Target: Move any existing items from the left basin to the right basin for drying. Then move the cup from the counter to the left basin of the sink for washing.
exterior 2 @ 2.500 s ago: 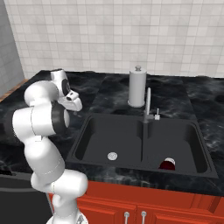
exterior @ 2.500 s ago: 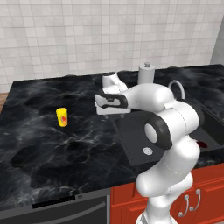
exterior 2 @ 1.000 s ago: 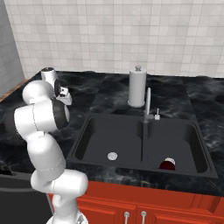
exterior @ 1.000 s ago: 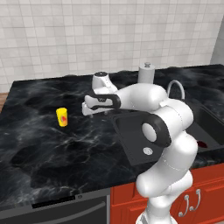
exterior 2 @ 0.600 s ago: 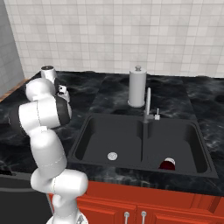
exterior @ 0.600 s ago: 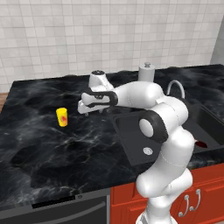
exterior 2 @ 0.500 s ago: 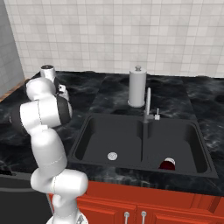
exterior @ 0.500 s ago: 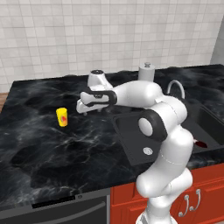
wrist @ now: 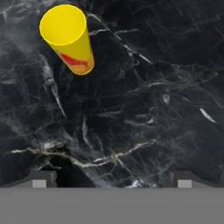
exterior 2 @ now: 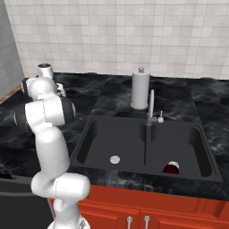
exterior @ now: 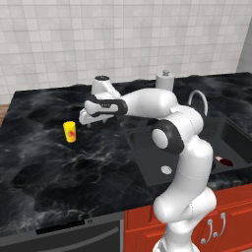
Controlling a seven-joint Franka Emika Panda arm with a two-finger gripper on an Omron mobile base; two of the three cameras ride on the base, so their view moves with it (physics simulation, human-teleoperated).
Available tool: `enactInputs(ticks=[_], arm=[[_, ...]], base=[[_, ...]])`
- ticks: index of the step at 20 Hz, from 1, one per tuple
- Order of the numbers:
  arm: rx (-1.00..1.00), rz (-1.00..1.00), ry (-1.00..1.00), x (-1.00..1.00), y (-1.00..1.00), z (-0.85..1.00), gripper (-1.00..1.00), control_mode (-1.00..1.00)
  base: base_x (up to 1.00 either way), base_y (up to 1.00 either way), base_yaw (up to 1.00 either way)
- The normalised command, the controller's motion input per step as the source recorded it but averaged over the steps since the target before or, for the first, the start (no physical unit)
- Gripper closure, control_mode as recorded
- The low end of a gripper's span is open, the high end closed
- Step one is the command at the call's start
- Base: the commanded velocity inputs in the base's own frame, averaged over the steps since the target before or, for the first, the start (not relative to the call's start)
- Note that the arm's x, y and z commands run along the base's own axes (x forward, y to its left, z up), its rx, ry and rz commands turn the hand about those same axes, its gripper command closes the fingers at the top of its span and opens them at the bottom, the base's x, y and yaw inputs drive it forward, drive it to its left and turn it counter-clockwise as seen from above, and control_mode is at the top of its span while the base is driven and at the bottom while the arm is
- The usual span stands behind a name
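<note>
The yellow cup [exterior: 70, 132] with a red mark stands upright on the black marble counter [exterior: 39, 162], left of the sink. My gripper [exterior: 87, 119] hovers over the counter just right of and a little behind the cup, apart from it. In the hand view the cup [wrist: 68, 37] sits at the upper left, and my gripper [wrist: 111, 181] is open with only bare counter between its tips. A maroon round item [exterior 2: 170, 168] lies in the right basin [exterior 2: 188, 143]. The left basin [exterior 2: 98, 138] holds just its silver drain [exterior 2: 115, 159].
A white paper towel roll [exterior 2: 140, 89] stands behind the sink. The curved silver faucet [exterior 2: 150, 107] rises between the basins. A tiled wall backs the counter. Red cabinets [exterior 2: 134, 214] run below its front edge.
My arm has swung left from the sink across the counter, bringing the gripper close to the cup. The jaws stay open. Cup and maroon item have not moved.
</note>
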Motion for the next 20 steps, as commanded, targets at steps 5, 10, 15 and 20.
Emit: enactInputs(ticks=[5,10,15,20], arm=[[0.00,0.01,0.00,0.19,0.29,0.01,-1.00,-1.00],[0.00,0.00,0.00,0.20,0.20,0.03,-1.00,-1.00],[0.00,0.01,0.00,0.04,0.10,0.01,-1.00,-1.00],[0.00,0.02,-0.01,0.02,0.06,0.00,-1.00,-1.00]], base=[[0.00,0.00,0.00],[0.00,0.00,0.00],[0.00,0.00,0.00],[0.00,0.00,0.00]])
